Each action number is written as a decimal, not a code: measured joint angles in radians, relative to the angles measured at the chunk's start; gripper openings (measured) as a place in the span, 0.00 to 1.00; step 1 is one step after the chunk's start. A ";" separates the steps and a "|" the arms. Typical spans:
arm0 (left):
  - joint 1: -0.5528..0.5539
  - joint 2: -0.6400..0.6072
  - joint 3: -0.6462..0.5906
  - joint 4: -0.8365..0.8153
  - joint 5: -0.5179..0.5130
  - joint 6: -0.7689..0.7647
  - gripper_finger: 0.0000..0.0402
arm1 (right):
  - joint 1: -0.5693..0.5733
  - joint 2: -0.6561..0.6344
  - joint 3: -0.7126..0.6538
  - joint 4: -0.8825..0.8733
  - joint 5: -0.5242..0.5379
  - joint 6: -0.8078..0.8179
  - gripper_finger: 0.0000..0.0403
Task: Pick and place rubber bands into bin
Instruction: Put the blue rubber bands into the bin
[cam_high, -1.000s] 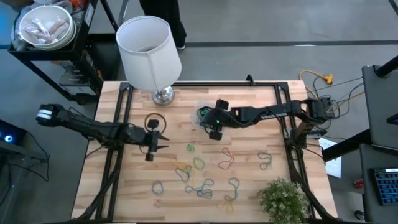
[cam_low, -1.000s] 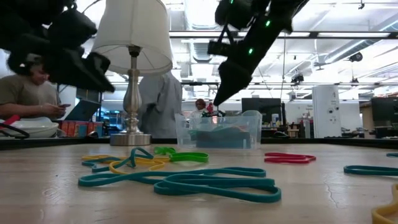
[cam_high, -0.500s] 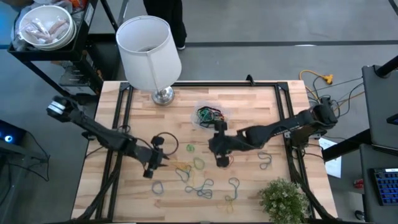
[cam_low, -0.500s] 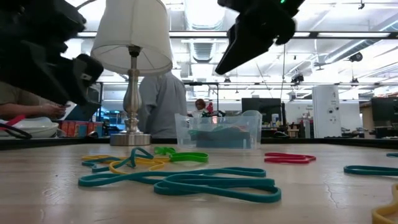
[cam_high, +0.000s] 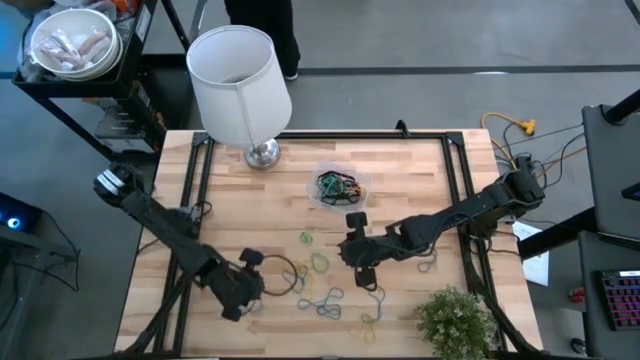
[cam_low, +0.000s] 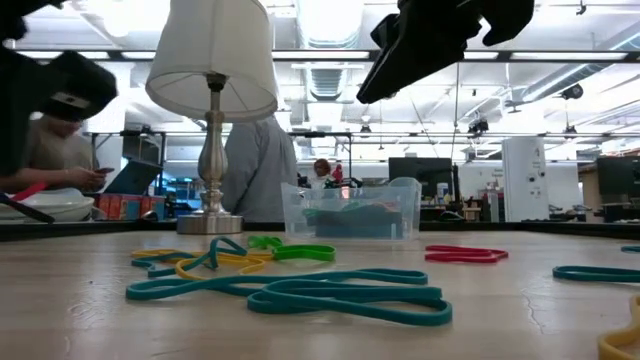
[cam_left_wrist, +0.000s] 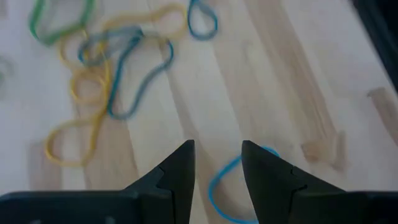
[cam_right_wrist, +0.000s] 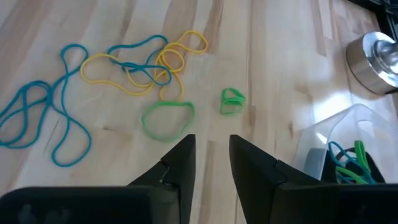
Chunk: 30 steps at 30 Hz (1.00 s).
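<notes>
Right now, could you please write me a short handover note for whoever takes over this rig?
Left claw: open, empty, over a blue rubber band near the table's front left.
Right claw: open, empty, above mid-table, by the green rubber band.
Bin: at the table's back centre, beside the lamp, already holding several bands.
Left to do: many loose rubber bands lie across the front half of the table; none is gripped yet.

the clear bin (cam_high: 338, 188) sits upright on the wooden counter (cam_high: 420, 170), a few tangled rubber bands inside. loose rubber bands (cam_high: 318, 300) in blue, yellow and green lie scattered nearer the front.
</notes>
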 joint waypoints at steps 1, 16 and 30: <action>-0.011 0.022 0.020 -0.030 0.000 -0.023 0.29 | 0.000 0.000 0.000 0.000 0.000 0.007 0.22; -0.051 0.242 0.156 -0.286 0.009 -0.212 0.29 | 0.000 0.000 -0.001 0.000 0.000 0.037 0.18; -0.047 0.241 0.134 -0.282 0.078 -0.290 0.29 | 0.000 0.000 -0.001 0.002 -0.001 0.051 0.18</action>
